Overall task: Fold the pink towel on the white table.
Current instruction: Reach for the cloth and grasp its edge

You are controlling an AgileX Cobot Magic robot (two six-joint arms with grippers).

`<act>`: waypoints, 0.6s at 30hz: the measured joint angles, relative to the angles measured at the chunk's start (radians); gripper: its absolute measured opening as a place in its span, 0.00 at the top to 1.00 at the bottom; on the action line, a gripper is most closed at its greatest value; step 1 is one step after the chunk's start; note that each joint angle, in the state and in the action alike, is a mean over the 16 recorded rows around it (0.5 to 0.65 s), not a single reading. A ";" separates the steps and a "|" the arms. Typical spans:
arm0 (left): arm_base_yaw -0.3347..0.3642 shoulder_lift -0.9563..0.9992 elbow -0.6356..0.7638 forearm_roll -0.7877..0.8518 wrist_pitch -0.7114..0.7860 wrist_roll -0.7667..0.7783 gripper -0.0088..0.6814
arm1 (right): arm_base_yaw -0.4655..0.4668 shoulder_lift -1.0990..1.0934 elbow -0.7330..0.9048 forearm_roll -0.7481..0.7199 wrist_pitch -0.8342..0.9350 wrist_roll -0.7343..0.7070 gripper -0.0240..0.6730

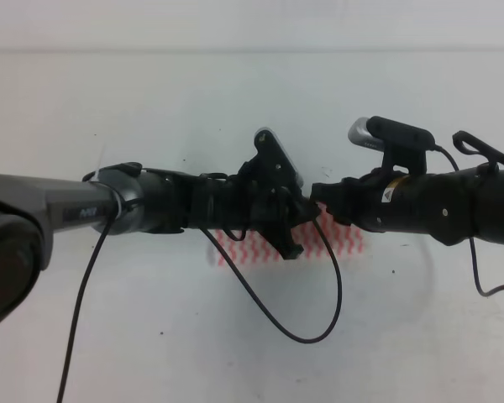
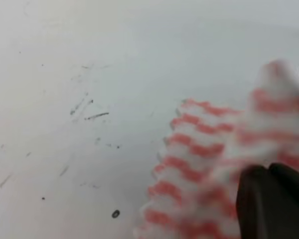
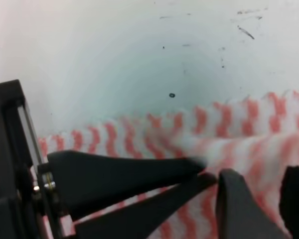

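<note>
Fold in progress: the pink towel (image 1: 340,242) lies mid-counter (image 1: 235,101), partly lifted. The left hand (image 2: 269,199) and right hand (image 3: 199,172) each clamp a fold of cloth; laying flat remains.

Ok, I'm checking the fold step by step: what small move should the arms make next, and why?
Probably carry the raised towel edge across the flat part and lay it down. The left gripper and right gripper both seem to pinch cloth, which lifts off the table, fold unfinished.

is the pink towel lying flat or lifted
Partly lifted: the pink towel has one fold raised off the white table at each pincer, the rest flat.
</note>
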 joint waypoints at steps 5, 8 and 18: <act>0.000 0.000 -0.001 -0.001 -0.005 0.007 0.99 | 0.000 0.000 0.000 -0.005 -0.006 0.000 0.67; 0.000 -0.006 -0.001 0.000 -0.013 0.007 0.99 | 0.000 0.000 0.000 -0.010 -0.011 0.000 0.65; 0.020 -0.091 0.008 0.050 -0.075 -0.125 0.99 | -0.015 0.000 -0.016 -0.033 0.017 0.000 0.65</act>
